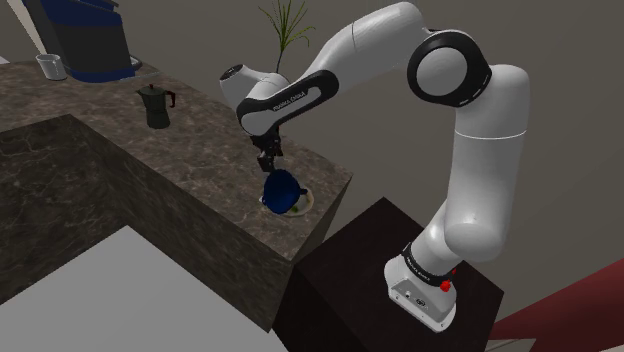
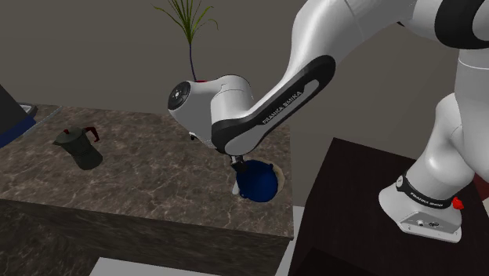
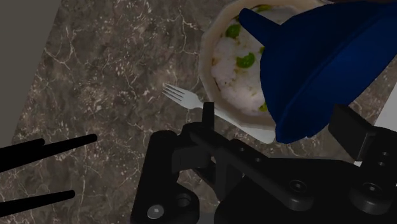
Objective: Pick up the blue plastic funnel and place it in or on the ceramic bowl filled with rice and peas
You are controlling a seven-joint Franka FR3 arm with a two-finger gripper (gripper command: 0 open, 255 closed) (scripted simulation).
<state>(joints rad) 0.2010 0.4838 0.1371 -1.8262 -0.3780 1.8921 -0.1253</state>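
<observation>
Shows a blue funnel [image 3: 318,63] lying tilted on a bowl of rice and peas [image 3: 207,60] near a corner of the dark marbled surface [image 3: 114,76], fork [image 3: 181,97] alongside. Hovers just above with pincer [image 1: 266,160] spread, gripping nothing. Reads "FRANKA EMIKA" along the white arm [image 2: 278,106].

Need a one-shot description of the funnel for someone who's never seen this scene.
On the dark marbled counter, go to the corner nearest the robot's stand, where a pale bowl of rice and peas sits. The funnel is the deep blue cone over that bowl; the only other blue thing is a boxy machine at the far end.
</observation>
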